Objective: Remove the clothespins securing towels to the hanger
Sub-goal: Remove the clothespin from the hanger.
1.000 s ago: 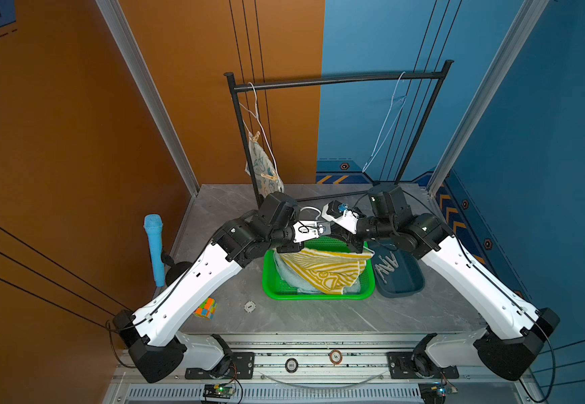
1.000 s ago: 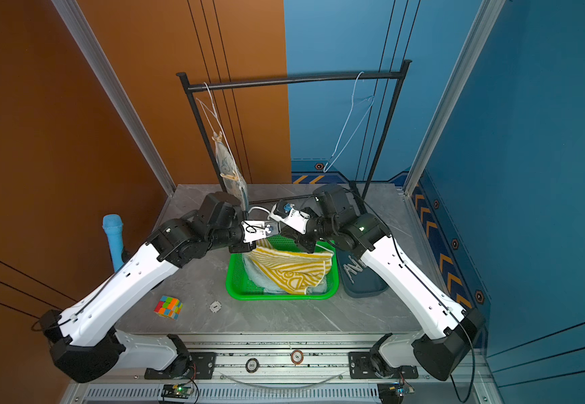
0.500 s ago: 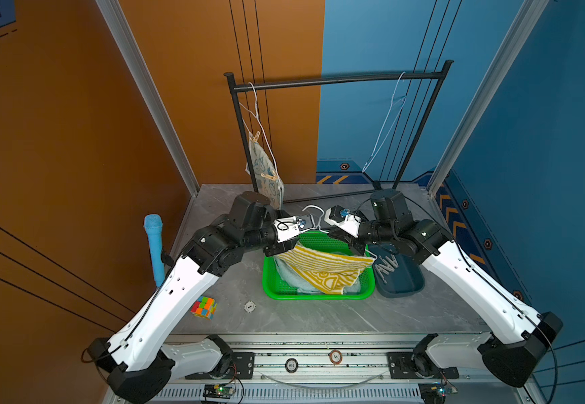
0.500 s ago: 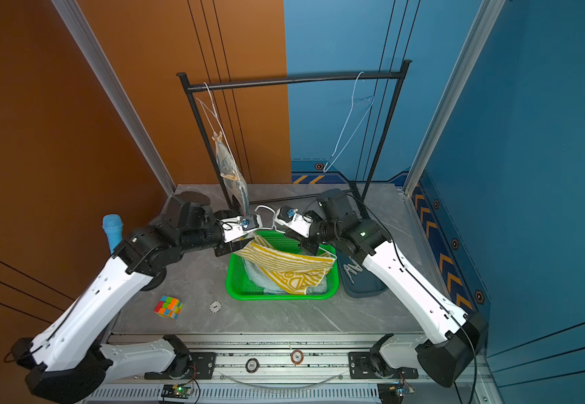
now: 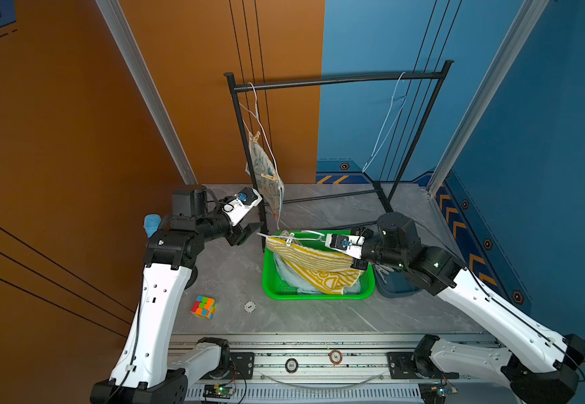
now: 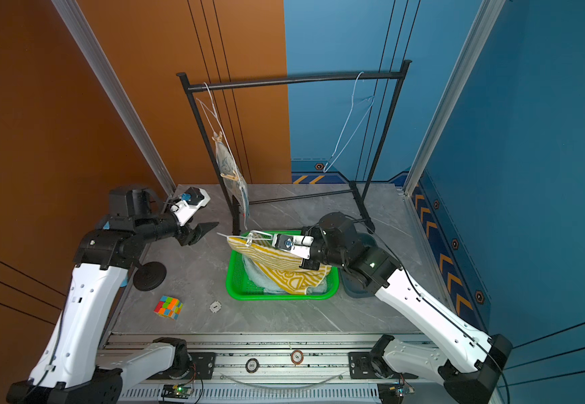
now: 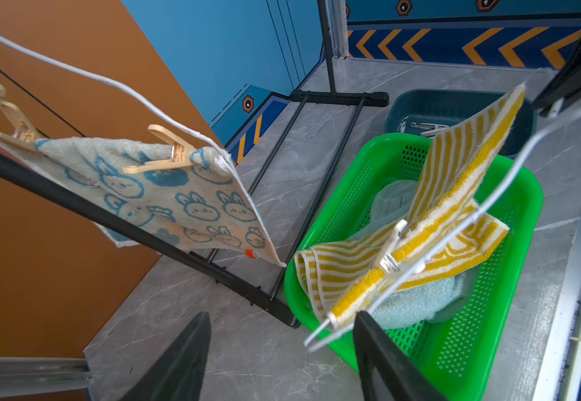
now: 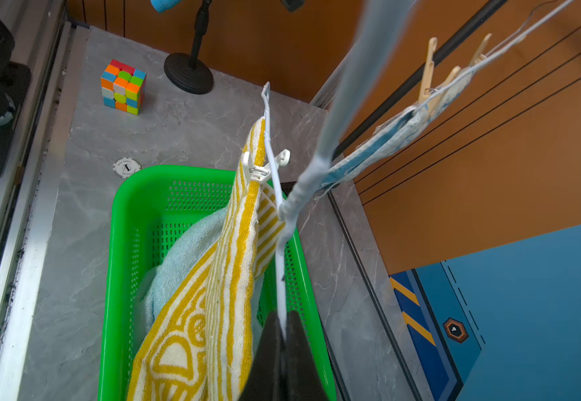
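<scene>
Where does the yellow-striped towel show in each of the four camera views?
Top view: yellow-striped towel, mid-table, draped into the green basket.
Top view: towel in the same spot.
Left wrist: towel raised above the basket.
Right wrist: towel hanging off the wire hanger into the basket.
Shared landmark: the green basket.

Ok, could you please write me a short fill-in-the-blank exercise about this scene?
The right gripper is shut on the white ____ carrying the yellow striped towel.
The bunny towel is pinned by ____ wooden clothespins.
The blue-green towel lies in the ____ basket.
The left gripper is ____ and empty.
Missing words: hanger; two; green; open.
</scene>
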You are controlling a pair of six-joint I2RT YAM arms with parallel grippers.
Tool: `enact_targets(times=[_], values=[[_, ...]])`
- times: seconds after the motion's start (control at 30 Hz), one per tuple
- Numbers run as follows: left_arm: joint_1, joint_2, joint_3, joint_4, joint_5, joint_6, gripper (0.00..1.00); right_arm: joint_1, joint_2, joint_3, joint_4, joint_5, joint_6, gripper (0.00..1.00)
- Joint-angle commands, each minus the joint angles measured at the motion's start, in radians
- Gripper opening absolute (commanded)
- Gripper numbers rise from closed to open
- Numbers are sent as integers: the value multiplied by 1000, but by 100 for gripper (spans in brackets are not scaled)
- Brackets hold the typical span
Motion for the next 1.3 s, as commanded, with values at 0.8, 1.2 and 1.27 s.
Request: enact_targets(times=[0.8, 1.2, 1.27], values=[[-369, 313, 198, -377, -434, 424, 66, 274, -225, -372, 360, 479, -516, 0], [-420, 417, 253, -444, -421, 453, 68, 300, -231, -381, 335, 492, -569, 0], [-428, 428, 253, -450, -415, 456, 69, 301, -230, -382, 333, 493, -572, 0]])
